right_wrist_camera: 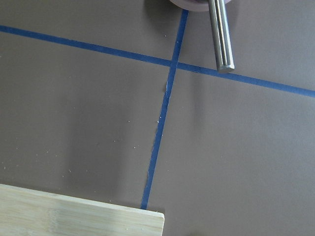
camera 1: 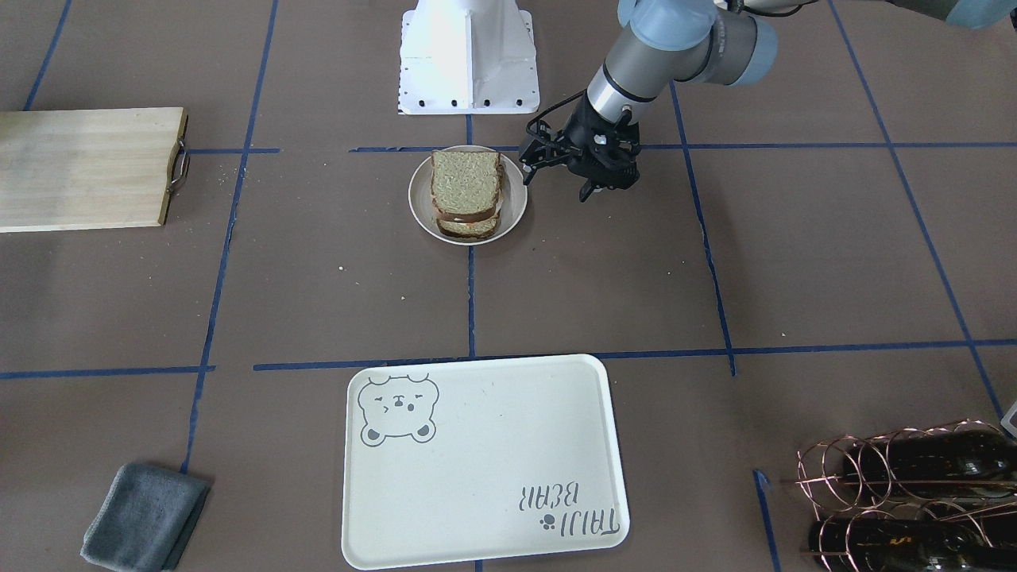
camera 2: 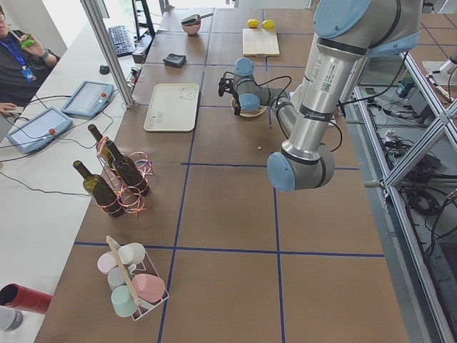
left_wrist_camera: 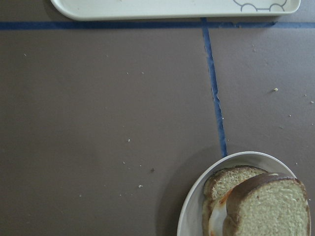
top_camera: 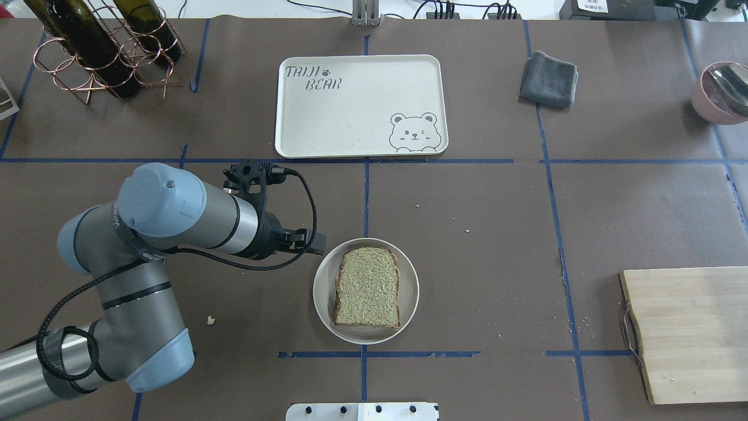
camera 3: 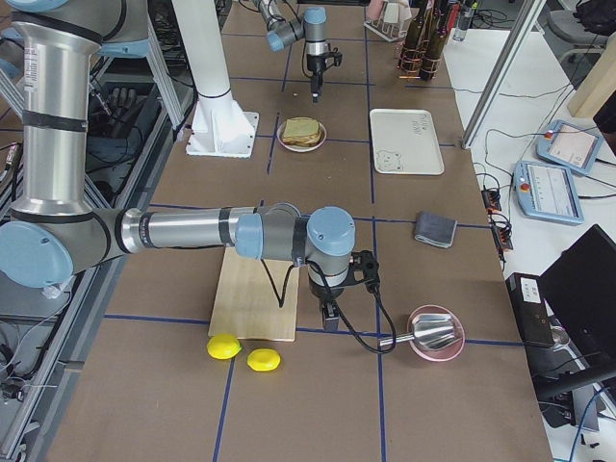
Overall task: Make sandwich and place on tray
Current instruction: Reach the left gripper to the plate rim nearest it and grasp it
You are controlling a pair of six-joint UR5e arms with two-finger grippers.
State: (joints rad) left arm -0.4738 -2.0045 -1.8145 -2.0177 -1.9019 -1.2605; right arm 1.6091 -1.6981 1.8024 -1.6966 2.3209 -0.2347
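The sandwich (camera 1: 466, 187), two tan bread slices with dark crust stacked with a sliver of white egg (left_wrist_camera: 215, 219) between them, lies on a small round white plate (camera 1: 516, 208) near the robot's base. It also shows in the overhead view (top_camera: 367, 286). My left gripper (camera 1: 608, 187) hovers beside the plate, off the sandwich and holding nothing; it is open. The cream bear tray (camera 1: 485, 461) lies bare beyond the plate (top_camera: 350, 111). My right gripper (camera 3: 329, 318) hangs far off, by the cutting board's end; I cannot tell its state.
A wooden cutting board (top_camera: 689, 333) lies at the robot's right, with a pink bowl holding a metal utensil (top_camera: 721, 93) and two lemons (camera 3: 241, 351) near it. A grey cloth (top_camera: 549, 79) sits right of the tray. A copper wine-bottle rack (top_camera: 99, 52) stands far left.
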